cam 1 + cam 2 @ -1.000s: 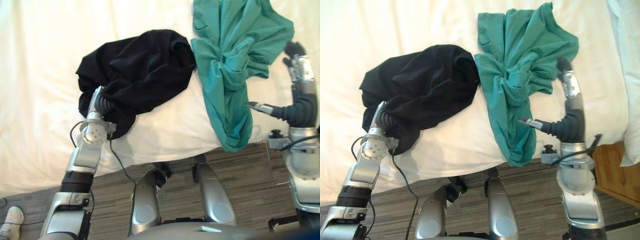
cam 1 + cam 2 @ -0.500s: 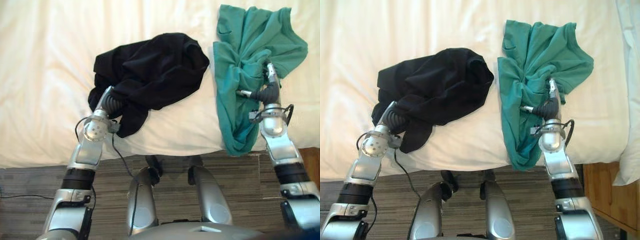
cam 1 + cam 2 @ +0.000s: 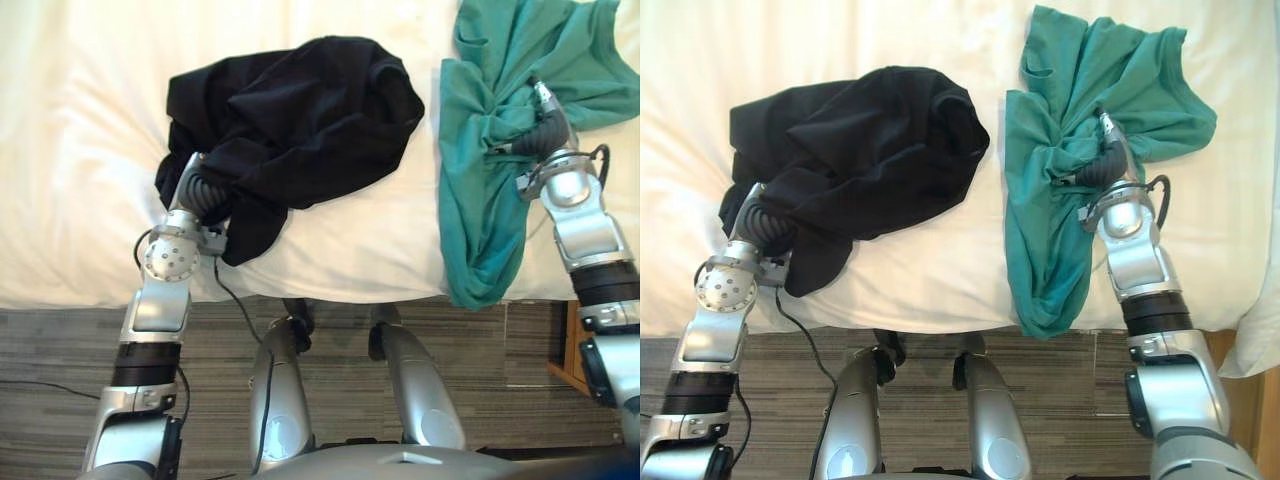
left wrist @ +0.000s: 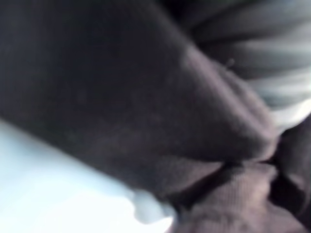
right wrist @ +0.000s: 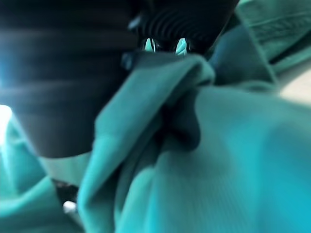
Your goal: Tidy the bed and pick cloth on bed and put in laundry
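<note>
The black cloth [image 3: 300,115] lies bunched on the white bed [image 3: 80,150], the green cloth [image 3: 480,210] beside it, one end over the edge. The left hand [image 3: 200,190] is buried under the black, the right hand [image 3: 548,130] seemingly within green folds; their grip cannot be told

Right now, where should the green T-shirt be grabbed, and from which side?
I'd grip the teal T-shirt at its bunched middle folds, coming from the near edge of the bed: cloth is gathered thick there, while the tail hangs over that edge.
</note>
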You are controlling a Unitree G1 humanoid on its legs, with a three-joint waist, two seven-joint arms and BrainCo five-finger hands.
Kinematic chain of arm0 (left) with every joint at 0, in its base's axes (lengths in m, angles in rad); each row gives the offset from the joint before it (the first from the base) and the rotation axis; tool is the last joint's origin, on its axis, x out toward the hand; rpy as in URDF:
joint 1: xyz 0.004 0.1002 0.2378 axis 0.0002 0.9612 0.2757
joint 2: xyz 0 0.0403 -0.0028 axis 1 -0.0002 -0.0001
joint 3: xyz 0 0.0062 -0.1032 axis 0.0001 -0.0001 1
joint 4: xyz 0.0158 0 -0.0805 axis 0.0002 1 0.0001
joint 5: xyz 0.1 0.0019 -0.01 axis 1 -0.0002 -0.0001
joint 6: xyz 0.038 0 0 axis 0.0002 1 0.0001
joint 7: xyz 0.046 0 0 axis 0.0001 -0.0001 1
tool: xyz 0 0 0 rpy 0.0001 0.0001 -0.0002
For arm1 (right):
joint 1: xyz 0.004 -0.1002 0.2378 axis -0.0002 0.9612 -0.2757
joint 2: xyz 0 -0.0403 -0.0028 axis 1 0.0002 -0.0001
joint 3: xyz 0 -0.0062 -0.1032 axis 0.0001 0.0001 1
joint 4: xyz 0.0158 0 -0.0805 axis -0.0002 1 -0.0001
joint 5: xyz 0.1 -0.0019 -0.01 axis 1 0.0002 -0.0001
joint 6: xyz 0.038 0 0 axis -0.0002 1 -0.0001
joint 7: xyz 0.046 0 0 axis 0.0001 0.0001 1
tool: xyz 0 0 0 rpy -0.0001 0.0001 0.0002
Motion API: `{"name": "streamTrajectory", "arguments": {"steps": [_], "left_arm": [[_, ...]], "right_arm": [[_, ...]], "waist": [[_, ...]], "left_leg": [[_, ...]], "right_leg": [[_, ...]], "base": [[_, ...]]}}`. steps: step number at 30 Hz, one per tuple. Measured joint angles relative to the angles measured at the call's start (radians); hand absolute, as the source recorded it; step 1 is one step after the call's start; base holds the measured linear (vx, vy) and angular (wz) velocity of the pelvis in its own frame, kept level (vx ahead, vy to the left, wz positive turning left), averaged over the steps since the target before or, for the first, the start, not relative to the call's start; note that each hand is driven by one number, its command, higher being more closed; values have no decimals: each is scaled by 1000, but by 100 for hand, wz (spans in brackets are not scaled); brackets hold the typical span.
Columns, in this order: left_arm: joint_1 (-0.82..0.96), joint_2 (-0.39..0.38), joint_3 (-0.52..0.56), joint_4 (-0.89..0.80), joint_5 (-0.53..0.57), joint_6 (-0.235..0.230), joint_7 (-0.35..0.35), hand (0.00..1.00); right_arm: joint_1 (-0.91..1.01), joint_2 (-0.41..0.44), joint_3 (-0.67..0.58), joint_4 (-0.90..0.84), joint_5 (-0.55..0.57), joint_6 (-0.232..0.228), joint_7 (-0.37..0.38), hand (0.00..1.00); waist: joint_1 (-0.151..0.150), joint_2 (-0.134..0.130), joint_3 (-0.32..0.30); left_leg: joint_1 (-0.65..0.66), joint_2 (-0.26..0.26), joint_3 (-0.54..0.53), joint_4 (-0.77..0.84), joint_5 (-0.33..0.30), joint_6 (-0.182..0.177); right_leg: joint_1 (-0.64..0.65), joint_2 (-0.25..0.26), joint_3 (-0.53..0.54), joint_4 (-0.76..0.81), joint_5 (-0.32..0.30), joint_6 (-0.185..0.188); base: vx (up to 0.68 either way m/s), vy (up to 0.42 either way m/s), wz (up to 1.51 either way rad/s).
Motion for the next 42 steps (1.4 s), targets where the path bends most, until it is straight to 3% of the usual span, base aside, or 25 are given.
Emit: {"name": "streamTrajectory", "arguments": {"steps": [3, 7, 8, 10, 13, 18, 20, 23, 28, 32, 34, 36, 40, 42], "left_arm": [[23, 1, 2, 0, -72, -42, 65, 100], [26, -15, 14, 63, -157, -141, 76, 100], [23, -21, 18, 76, -158, -153, 73, 100], [13, -50, 33, 123, -155, -172, 59, 100], [-12, -85, 31, 204, -151, -172, 49, 100], [-11, -121, 9, 335, -154, -141, 72, 100], [-1, -133, -1, 409, -157, -125, 90, 100], [58, -159, -1, 496, -181, -88, 99, 100], [140, -199, 31, 575, -182, -10, 63, 100], [170, -248, 94, 633, -169, 14, 6, 100], [200, -283, 131, 639, -170, 14, -20, 100], [215, -299, 153, 639, -172, 13, -23, 100], [220, -355, 159, 640, -228, 8, -27, 100], [220, -394, 139, 639, -275, 7, -29, 100]], "right_arm": [[-13, -17, -15, 19, 27, -28, 19, 100], [13, 17, -56, 72, 141, -138, -23, 100], [19, 25, -62, 81, 157, -153, -34, 100], [66, 83, -93, 110, 207, -227, -67, 100], [199, 173, -135, 103, 277, -302, -70, 100], [441, 344, -167, 116, 380, -436, -65, 100], [533, 418, -185, 173, 430, -496, -57, 100], [661, 498, -235, 271, 455, -548, 4, 100], [814, 530, -311, 456, 405, -545, 98, 100], [975, 593, -397, 573, 283, -436, 139, 100], [1078, 637, -471, 586, 188, -329, 162, 100], [1127, 646, -512, 593, 66, -266, 176, 100], [1157, 695, -492, 599, -26, -254, 177, 100], [1154, 686, -392, 595, -51, -254, 178, 100]], "waist": [[0, -1, 0], [0, -9, 4], [0, -10, 5], [0, -12, 6], [0, -21, 7], [-6, -44, -2], [-20, -56, -43], [-44, -55, -116], [-82, -12, -197], [-86, 22, -225], [-84, 47, -248], [-83, 54, -262], [-77, 61, -278], [-68, 60, -280]], "left_leg": [[-5, -1, 10, -8, 7, -3], [17, -4, 12, -32, 23, -12], [22, -4, 12, -33, 23, -12], [56, 1, 7, -36, 21, -16], [128, 5, 3, -43, 11, -26], [303, -13, 38, -112, 6, -32], [377, -33, 65, -166, 8, -35], [503, -66, 122, -263, 20, -29], [644, -103, 199, -360, 20, -29], [733, -111, 253, -419, 21, -30], [762, -104, 270, -435, 19, -35], [777, -96, 271, -440, 19, -41], [801, -81, 189, -456, 34, -56], [812, -86, 131, -453, 54, -52]], "right_leg": [[-15, 1, 8, 0, 1, -1], [-9, 2, 8, 1, 2, -18], [-4, 3, 8, 1, 5, -24], [33, 9, 7, -4, 4, -30], [102, 16, 7, -4, -11, -43], [242, 11, 27, -23, -32, -31], [282, 3, 44, -23, -46, -15], [342, -12, 84, -23, -62, 3], [414, -19, 121, -25, -77, 14], [466, -15, 122, -30, -108, 11], [483, -9, 99, -30, -127, 2], [499, -7, 63, -27, -130, 4], [554, -9, -21, -5, -174, 4], [537, -43, -77, 147, -271, 7]], "base": [[15, -40, -6], [17, -30, 2], [51, -38, -2], [64, -28, 0], [66, -6, 0], [86, 24, -12], [96, 50, -20], [128, 87, -36], [98, 113, -38], [57, 43, -20], [63, -14, -11], [70, -43, 8], [65, -63, 67], [30, -29, 93]]}}
